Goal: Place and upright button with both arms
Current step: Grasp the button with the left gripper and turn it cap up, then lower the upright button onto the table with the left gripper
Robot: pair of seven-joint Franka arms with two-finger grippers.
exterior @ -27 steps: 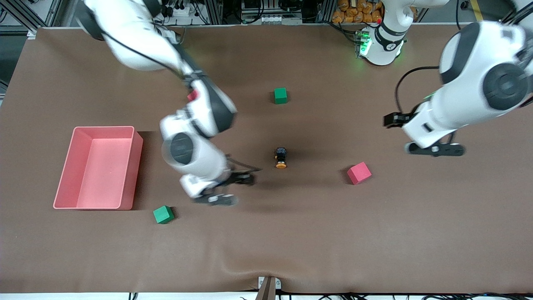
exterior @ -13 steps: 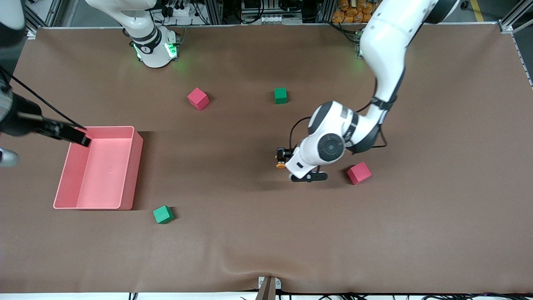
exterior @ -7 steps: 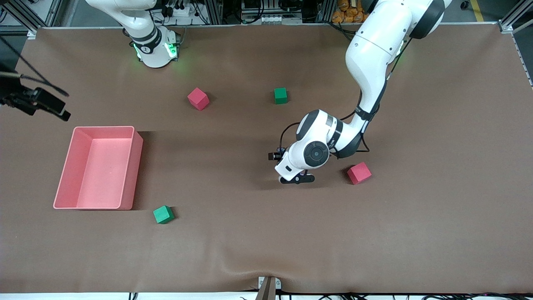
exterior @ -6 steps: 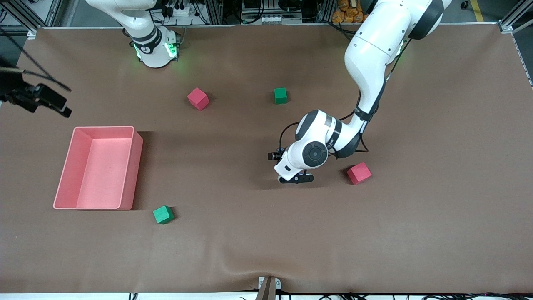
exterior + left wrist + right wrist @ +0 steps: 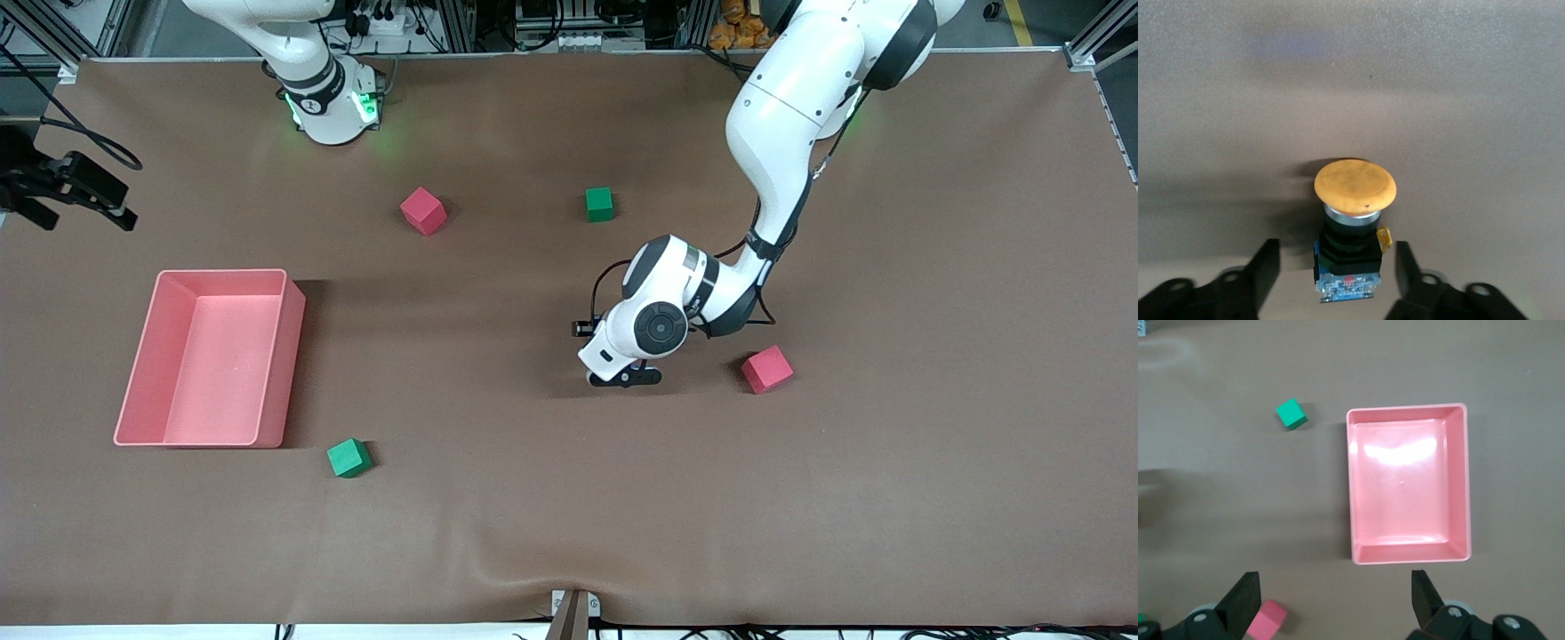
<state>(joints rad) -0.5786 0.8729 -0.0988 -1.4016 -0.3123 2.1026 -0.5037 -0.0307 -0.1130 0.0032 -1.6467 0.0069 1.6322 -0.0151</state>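
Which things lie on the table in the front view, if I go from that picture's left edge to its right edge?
Pink tray → green cube nearer the camera → pink cube → green cube → left hand, low over the table → pink cube.

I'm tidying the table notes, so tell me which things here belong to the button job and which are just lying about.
Part of the job:
button, lying on its side between the open fingers of the left gripper
right gripper, open, waiting above the pink tray's end of the table

Lying about:
pink tray
two pink cubes
two green cubes
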